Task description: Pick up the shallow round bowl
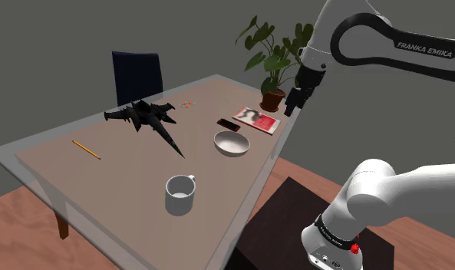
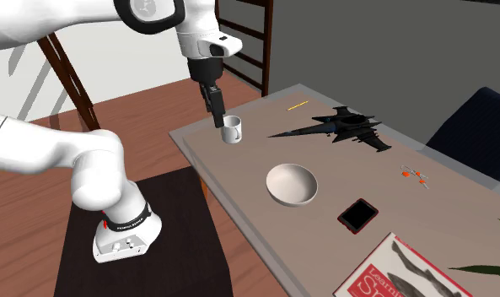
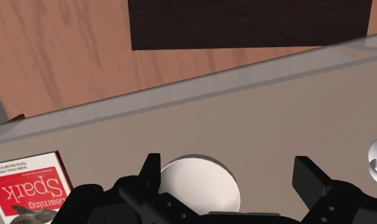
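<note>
Black fingers (image 3: 152, 167) are held apart above the shallow round white bowl (image 3: 199, 181); if approached off-centre, its rim could be knocked aside.

tool (image 3: 230, 167) spread | white bowl (image 3: 203, 181) beside one finger | red book (image 3: 25, 184) near

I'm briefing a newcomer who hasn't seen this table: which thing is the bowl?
Find the long table. Along its edge nearest the robot's stand, between the white mug and the black phone, sits the shallow round bowl. It alone is wide, open and handleless.
</note>
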Available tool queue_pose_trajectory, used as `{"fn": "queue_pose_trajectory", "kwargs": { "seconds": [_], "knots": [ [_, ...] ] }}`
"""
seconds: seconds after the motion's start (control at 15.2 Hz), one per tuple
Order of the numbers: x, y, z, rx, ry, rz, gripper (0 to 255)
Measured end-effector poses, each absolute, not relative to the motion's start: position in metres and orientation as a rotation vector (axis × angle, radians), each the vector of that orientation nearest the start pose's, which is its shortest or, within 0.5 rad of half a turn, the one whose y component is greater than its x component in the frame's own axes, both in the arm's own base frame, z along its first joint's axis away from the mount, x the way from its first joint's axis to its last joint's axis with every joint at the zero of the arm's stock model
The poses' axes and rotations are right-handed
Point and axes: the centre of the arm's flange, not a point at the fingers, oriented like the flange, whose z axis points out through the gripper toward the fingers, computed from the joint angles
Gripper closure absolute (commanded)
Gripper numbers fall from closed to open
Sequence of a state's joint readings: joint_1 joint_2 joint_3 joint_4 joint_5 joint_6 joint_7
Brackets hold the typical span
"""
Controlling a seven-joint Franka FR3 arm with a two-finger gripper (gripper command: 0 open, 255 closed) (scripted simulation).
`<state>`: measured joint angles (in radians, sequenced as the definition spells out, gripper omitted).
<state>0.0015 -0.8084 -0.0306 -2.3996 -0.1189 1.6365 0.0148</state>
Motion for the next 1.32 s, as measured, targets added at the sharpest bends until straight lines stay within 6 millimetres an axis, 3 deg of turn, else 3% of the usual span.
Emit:
{"fn": "queue_pose_trajectory", "kwargs": {
  "seconds": [0.2, 1.32],
  "knots": [
    [0.315, -0.021, 0.573, -3.238, 0.042, -0.073, 0],
    [0.464, -0.001, 0.412, -3.251, -0.044, -0.099, 0]
  ]
}}
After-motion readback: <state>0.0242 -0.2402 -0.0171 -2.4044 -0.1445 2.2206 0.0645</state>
